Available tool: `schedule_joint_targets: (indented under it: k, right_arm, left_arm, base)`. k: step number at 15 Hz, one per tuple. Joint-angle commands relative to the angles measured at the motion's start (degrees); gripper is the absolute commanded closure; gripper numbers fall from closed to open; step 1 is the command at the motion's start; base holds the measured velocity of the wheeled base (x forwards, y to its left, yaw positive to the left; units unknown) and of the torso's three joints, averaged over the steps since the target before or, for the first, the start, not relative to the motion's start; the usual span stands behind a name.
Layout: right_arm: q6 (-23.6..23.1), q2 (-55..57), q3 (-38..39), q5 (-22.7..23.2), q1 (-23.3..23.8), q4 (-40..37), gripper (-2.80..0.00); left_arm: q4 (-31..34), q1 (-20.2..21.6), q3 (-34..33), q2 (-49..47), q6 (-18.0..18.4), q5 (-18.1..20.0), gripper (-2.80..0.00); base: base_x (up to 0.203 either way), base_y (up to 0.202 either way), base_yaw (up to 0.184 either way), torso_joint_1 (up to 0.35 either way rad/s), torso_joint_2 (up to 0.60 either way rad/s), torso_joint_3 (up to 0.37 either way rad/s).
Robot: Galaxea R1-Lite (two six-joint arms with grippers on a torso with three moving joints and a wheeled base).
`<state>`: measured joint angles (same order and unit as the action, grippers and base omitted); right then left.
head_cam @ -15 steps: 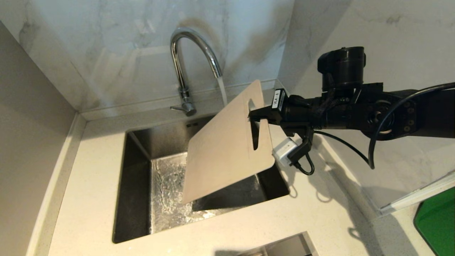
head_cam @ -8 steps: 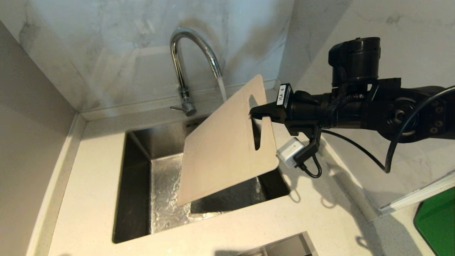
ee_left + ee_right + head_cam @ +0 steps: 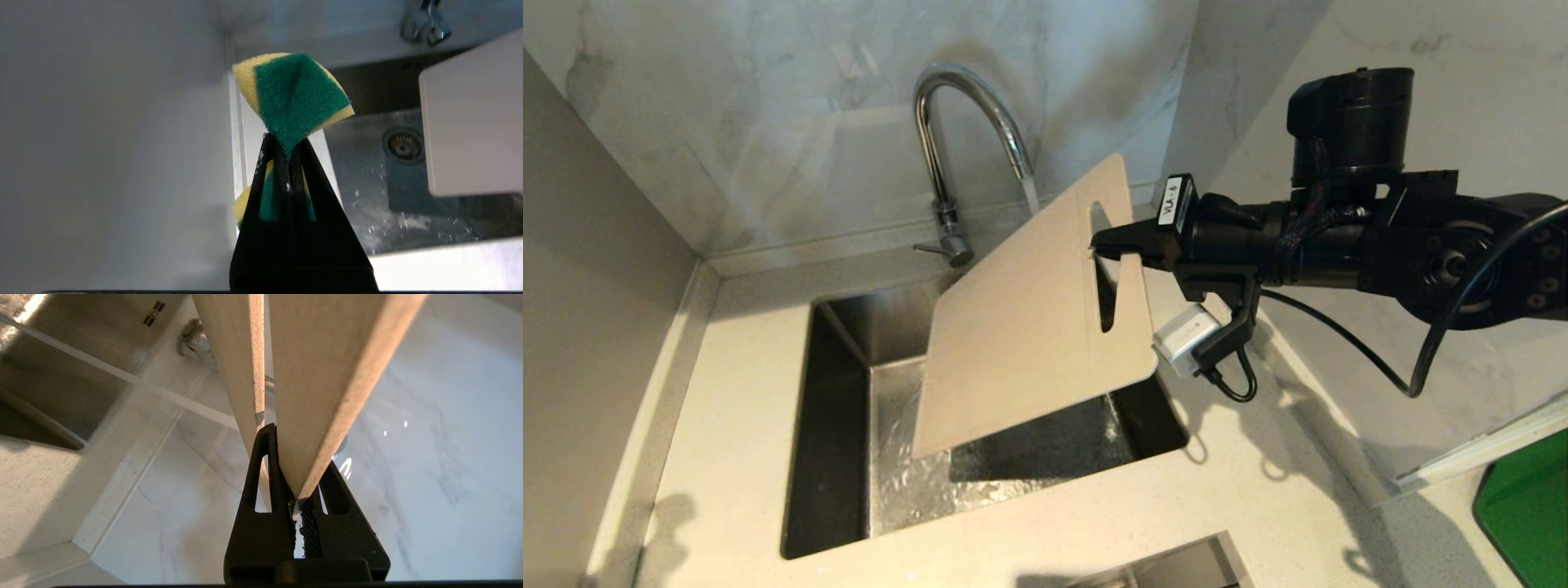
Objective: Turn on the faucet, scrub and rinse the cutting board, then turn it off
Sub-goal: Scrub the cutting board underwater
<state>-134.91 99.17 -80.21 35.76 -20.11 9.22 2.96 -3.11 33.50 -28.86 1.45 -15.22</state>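
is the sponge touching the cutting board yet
Apart. The left wrist view shows the sponge, pinched in the left gripper, with open sink between it and the cutting board.

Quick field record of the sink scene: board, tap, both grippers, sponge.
board: light tan wooden cutting board, tilted over the steel sink
tap: chrome gooseneck faucet, water running
right gripper: shut on the board's handle strip beside the slot
left gripper: shut on green-and-yellow sponge, apart from the board

Marble walls (image 3: 768, 122), pale speckled countertop (image 3: 727, 408).
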Motion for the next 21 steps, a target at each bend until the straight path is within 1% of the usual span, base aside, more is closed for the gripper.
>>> schedule_joint_targets:
  k: [1, 2, 3, 5, 6, 7, 9, 11, 13, 15, 17, 19, 20, 21]
  right_arm:
    - [-0.61, 0.30, 0.43, 0.19, -0.31, 1.15, 0.00]
    - [-0.53, 0.49, 0.49, 0.19, -0.45, 1.15, 0.00]
    - [-0.53, 0.59, 0.49, 0.19, -0.45, 1.15, 0.00]
    - [-0.37, 0.59, 0.49, 0.19, -0.45, 1.15, 0.00]
    - [0.13, 0.59, 0.49, 0.19, -0.45, 1.15, 0.00]
    - [0.26, 0.59, 0.40, 0.19, -0.45, 1.15, 0.00]
    - [0.26, 0.67, 0.40, 0.19, -0.45, 1.15, 0.00]
    - [0.26, 0.67, 0.40, 0.23, -0.45, 1.15, 0.00]
    - [0.35, 0.67, 0.40, 0.28, -0.45, 1.15, 0.00]
    - [0.70, 0.67, 0.40, 0.28, -0.45, 1.24, 0.00]
    - [0.70, 0.68, 0.32, 0.28, -0.45, 1.24, 0.00]
    - [0.70, 0.85, 0.32, 0.28, -0.45, 1.24, 0.00]
    - [0.70, 0.85, 0.32, 0.28, -0.45, 1.24, 0.00]
    - [0.72, 0.94, 0.23, 0.28, -0.45, 1.24, 0.00]
  left_arm:
    - [0.03, 0.21, 7.12, -8.49, 1.79, -0.46, 0.00]
    - [0.03, 0.62, 9.30, -10.48, 2.51, -0.53, 0.00]
    - [0.05, 2.03, 11.46, -12.71, 2.98, -0.57, 0.00]
    - [0.04, 7.84, 15.12, -16.83, 4.29, -0.08, 0.00]
    - [0.04, 9.54, 17.42, -18.55, 4.79, 0.94, 0.00]
    - [0.03, 10.50, 19.68, -20.35, 5.12, 2.20, 0.00]
    - [0.03, 11.60, 23.86, -24.25, 5.48, 3.30, 0.00]
    - [0.53, 12.19, 29.92, -28.72, 5.76, 4.87, 0.00]
    - [1.86, 13.87, 37.51, -33.91, 5.98, 6.61, 0.00]
    - [5.96, 15.02, 46.02, -38.16, 6.14, 8.03, 0.00]
    - [12.09, 15.68, 53.66, -42.27, 6.17, 9.62, 0.00]
    - [17.76, 15.84, 58.10, -45.23, 6.02, 10.76, 0.00]
    - [20.92, 15.79, 60.04, -46.44, 5.43, 11.87, 0.00]
    - [23.63, 15.67, 61.82, -47.65, 3.96, 12.76, 0.00]
  base:
    - [0.000, 0.000, 0.000, 0.000, 0.00, 0.000]
    - [0.000, 0.000, 0.000, 0.000, 0.00, 0.000]
    - [0.000, 0.000, 0.000, 0.000, 0.00, 0.000]
    - [0.000, 0.000, 0.000, 0.000, 0.00, 0.000]
    - [0.000, 0.000, 0.000, 0.000, 0.00, 0.000]
    - [0.000, 0.000, 0.000, 0.000, 0.00, 0.000]
    - [0.000, 0.000, 0.000, 0.000, 0.00, 0.000]
    - [0.000, 0.000, 0.000, 0.000, 0.00, 0.000]
    - [0.000, 0.000, 0.000, 0.000, 0.00, 0.000]
    - [0.000, 0.000, 0.000, 0.000, 0.00, 0.000]
    - [0.000, 0.000, 0.000, 0.000, 0.00, 0.000]
    - [0.000, 0.000, 0.000, 0.000, 0.00, 0.000]
    - [0.000, 0.000, 0.000, 0.000, 0.00, 0.000]
    - [0.000, 0.000, 0.000, 0.000, 0.00, 0.000]
